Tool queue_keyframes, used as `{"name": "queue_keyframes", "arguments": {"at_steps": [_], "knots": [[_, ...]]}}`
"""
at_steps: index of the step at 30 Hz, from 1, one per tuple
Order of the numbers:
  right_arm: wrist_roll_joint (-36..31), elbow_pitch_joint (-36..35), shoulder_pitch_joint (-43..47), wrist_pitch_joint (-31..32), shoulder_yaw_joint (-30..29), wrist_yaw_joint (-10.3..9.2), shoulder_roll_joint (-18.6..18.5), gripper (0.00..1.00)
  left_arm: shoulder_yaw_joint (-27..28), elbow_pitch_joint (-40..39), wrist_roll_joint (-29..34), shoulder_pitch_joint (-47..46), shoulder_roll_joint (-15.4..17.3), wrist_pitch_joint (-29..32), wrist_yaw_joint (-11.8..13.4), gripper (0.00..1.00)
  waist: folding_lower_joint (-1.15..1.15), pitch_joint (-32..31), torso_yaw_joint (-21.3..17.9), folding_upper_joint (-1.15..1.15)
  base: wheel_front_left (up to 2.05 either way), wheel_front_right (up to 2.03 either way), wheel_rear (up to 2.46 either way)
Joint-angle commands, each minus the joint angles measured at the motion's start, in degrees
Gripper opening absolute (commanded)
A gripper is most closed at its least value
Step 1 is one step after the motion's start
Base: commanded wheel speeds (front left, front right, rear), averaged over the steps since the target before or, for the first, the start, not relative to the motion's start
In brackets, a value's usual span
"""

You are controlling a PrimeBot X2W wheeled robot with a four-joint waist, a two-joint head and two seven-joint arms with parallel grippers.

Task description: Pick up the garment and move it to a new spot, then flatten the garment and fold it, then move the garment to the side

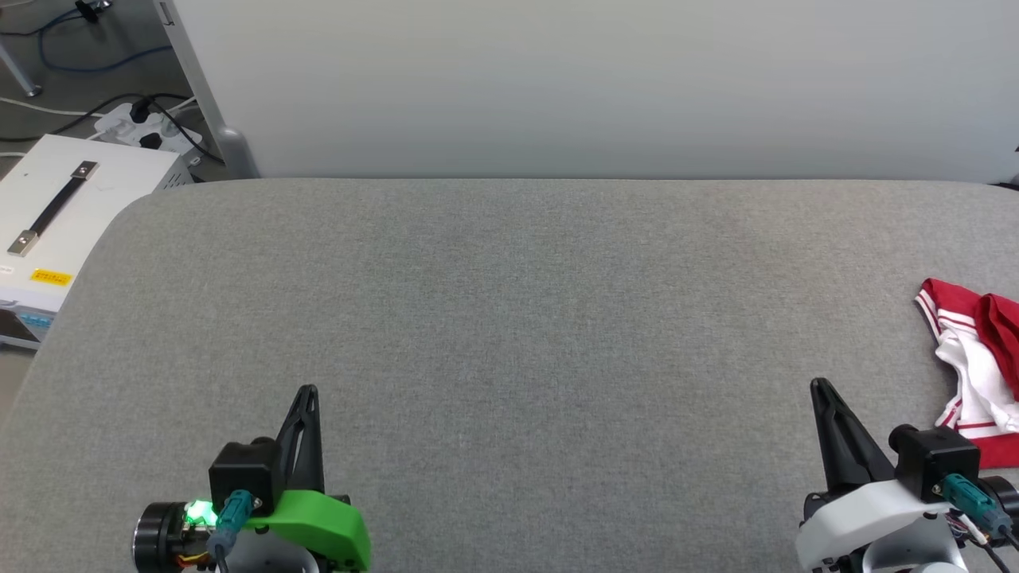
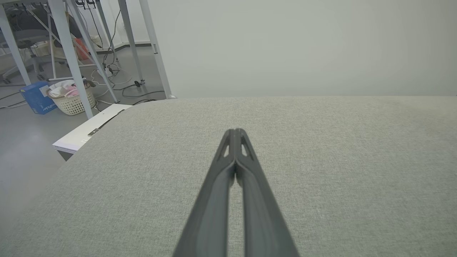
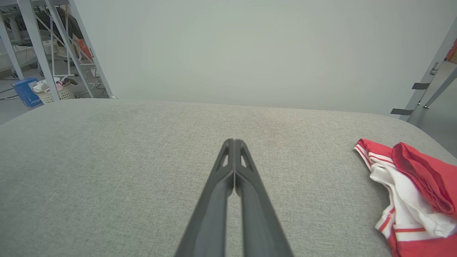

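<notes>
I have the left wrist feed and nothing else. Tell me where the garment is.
Observer: The garment lies at the far right edge of the grey table, on the right arm's side.
Operator: Report the right gripper.
Observer: The right gripper is shut and empty. It points across bare table, and the garment sits apart from it on its right.
Operator: Describe how the garment lies.
Observer: It is bunched, not flat. A red fold sits on top of white fabric, and the striped trim faces the table's middle.
</notes>
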Motion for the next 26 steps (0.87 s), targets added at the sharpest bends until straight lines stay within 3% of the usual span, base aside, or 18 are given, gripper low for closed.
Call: {"name": "queue_keyframes", "arguments": {"at_steps": [1, 26], "knots": [[-0.56, -0.44, -1.02, 0.39, 0.15, -0.03, 0.18, 0.0, 0.23, -0.27, 0.44, -1.36, -0.29, 0.44, 0.29, 0.0, 0.0, 0.0, -0.03, 0.0, 0.0, 0.0, 0.0], [-2.99, -0.89, -2.22, 3.29, 0.53, -0.03, 0.34, 0.0, 0.88, -0.91, 1.45, -2.14, -0.4, 3.32, 0.49, 0.0, 0.0, -0.04, -0.55, 0.0, 0.0, 0.0, 0.0]]}}
